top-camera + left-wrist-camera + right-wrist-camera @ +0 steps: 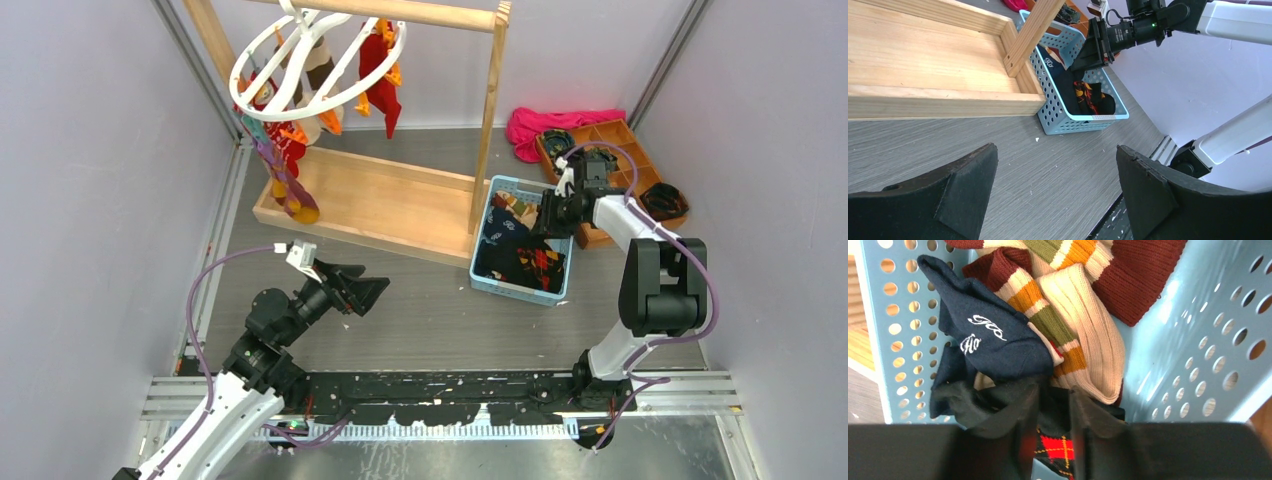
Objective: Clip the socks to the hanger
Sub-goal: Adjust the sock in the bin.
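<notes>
A white round clip hanger (300, 70) hangs from the wooden rack (380, 200) at the back left, with red, orange and patterned socks (285, 170) clipped to it. The blue perforated basket (520, 287) right of the rack holds several socks. My right gripper (1054, 390) reaches down into the basket (1193, 315), closing on a plain black sock beside an argyle sock (1055, 447) with a red diamond. A navy sock (993, 335) and a cream striped sock (1083, 325) lie just beyond it. My left gripper (1056, 147) hovers open over bare table, near the rack's front corner, holding nothing.
A brown compartment tray (615, 140) stands at the back right with a pink cloth (560, 125) behind it and a black bundled-up sock at its right edge. The rack's upright post (487, 130) rises beside the basket. Grey walls close in both sides.
</notes>
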Controlling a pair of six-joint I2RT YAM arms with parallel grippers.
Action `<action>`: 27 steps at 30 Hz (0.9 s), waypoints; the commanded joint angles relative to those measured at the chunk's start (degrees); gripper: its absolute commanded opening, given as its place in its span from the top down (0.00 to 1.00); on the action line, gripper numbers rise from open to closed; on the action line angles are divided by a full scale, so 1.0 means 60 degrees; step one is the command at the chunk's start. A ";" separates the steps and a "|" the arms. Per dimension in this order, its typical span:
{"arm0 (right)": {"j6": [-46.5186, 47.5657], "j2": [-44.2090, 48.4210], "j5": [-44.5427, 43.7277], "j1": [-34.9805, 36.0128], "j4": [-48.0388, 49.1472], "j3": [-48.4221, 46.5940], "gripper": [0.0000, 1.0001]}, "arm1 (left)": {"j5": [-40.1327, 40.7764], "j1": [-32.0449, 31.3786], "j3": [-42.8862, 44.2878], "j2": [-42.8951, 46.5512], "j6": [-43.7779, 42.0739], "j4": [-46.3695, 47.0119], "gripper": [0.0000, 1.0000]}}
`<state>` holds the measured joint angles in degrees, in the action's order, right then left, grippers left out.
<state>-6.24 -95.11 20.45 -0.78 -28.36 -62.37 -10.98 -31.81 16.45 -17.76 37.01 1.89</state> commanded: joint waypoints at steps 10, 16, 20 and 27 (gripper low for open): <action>0.0395 0.3273 0.1039 0.0060 0.0761 0.0331 0.99 | -0.0590 -0.0001 -0.0011 -0.0173 0.0046 0.0744 0.12; 0.0437 0.4693 0.3340 -0.0837 0.0783 0.0460 0.99 | -0.1931 -0.0012 -0.0347 -0.1277 0.0775 0.2855 0.15; 0.0578 0.5213 0.5223 -0.1086 0.0736 0.0540 0.99 | -0.2603 -0.0096 -0.0395 -0.2259 0.1209 0.4161 0.18; 0.1421 0.5201 0.6176 -0.1087 0.0440 0.0852 0.99 | -0.1735 -0.1505 -0.0120 -0.3270 0.0420 0.4627 0.19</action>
<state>-0.54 -64.25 53.54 -7.42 -25.71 -58.54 -23.42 -36.29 14.00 -35.68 42.37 22.81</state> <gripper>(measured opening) 0.082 0.805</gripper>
